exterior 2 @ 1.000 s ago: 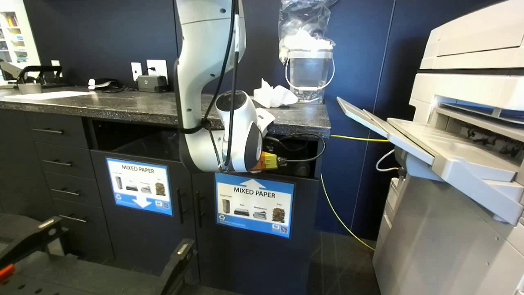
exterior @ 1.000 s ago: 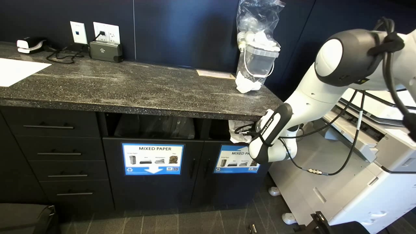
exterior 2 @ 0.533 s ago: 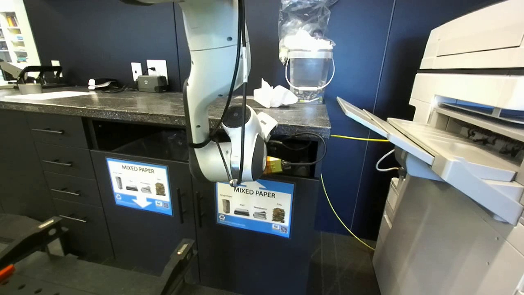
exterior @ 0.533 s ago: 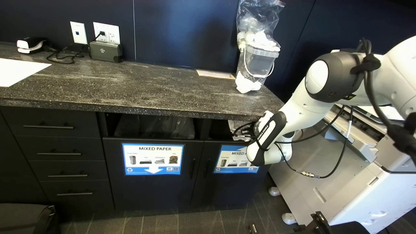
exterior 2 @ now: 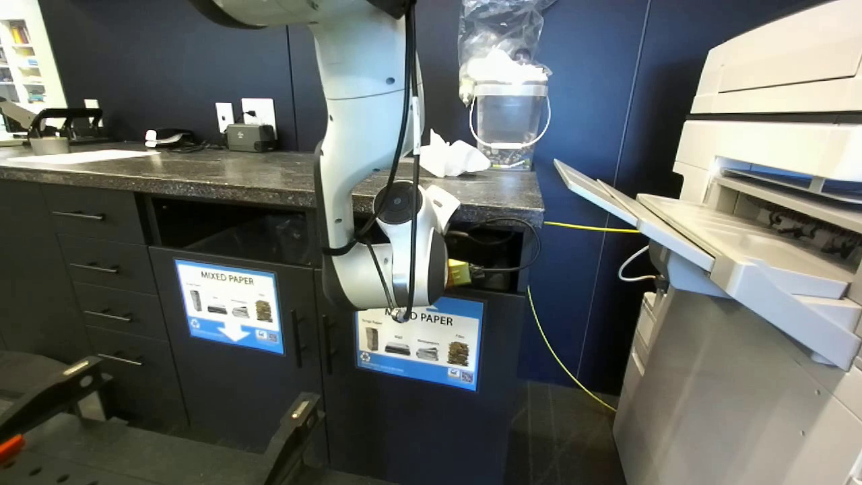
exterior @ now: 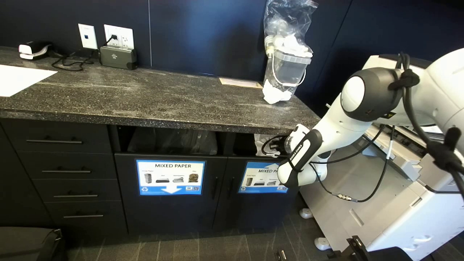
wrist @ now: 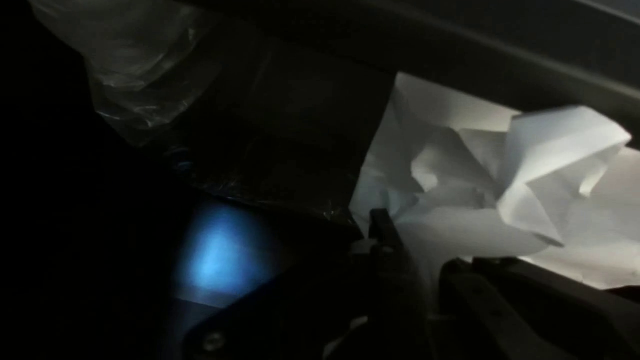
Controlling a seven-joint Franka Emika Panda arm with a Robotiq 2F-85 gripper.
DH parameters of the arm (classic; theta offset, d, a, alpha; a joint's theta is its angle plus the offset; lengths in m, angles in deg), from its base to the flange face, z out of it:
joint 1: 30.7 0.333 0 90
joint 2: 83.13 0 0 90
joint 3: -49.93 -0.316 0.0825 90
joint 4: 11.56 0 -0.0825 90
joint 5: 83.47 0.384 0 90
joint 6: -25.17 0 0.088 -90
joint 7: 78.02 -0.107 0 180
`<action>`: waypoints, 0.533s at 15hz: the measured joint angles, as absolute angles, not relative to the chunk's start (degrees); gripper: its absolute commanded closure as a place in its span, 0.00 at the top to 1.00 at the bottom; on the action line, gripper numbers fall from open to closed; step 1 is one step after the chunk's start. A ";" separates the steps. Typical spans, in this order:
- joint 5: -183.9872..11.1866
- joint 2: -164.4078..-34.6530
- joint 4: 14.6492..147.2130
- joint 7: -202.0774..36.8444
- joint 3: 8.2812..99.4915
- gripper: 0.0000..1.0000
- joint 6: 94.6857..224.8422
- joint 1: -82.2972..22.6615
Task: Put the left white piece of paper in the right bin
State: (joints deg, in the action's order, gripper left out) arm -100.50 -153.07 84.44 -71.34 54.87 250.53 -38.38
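Slightly lower and farther right than half a second ago in both exterior views, a white, jointed robot arm [exterior 2: 367,101] with dark grey caps and black cables is bending down before a black, box-shaped cabinet bin [exterior 2: 417,424] on the right. Its wrist is partly covering the bin's white-and-blue rectangular sign [exterior 2: 431,350] reading MIXED PAPER, and above the sign the bin's dark slot is standing open.

Within that slot, the wrist view is showing the task's piece, a crumpled sheet of white paper [wrist: 450,225], its creased folds spreading beside and beyond a black, two-fingered hand [wrist: 419,242]. Whether the hand's fingers [wrist: 387,255] are pinching the paper cannot be told in this dimness. Farther left, crinkled translucent plastic [wrist: 135,75] is catching faint light.

Above the bin, a dark, speckled surface [exterior: 174,98] is running along a navy wall [exterior 2: 592,121]. Near its right end, a clear plastic bucket [exterior 2: 508,121] with a white handle is standing, and a second crumpled white paper [exterior 2: 451,158] is lying close beside it. Toward the left, a dark grey, box-shaped device [exterior: 117,58] is sitting under a white wall outlet [exterior: 127,32]; farther left, a flat white sheet [exterior: 20,78] is lying. Right of the cabinet, a bulky, pale grey printer [exterior 2: 747,377] is standing.
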 measured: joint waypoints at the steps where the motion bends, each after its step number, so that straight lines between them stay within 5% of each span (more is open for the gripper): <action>1: -101.53 -153.27 84.06 -71.42 54.69 0.01 250.73 -38.94; 4: -104.57 -153.71 83.19 -71.89 54.27 0.01 251.35 -40.42; 5: -105.39 -153.82 82.98 -72.09 54.16 0.07 251.46 -40.82; 6: -106.19 -153.94 82.75 -72.32 54.04 0.28 251.60 -41.18; 8: -108.17 -154.02 82.45 -73.28 53.58 0.42 251.70 -42.13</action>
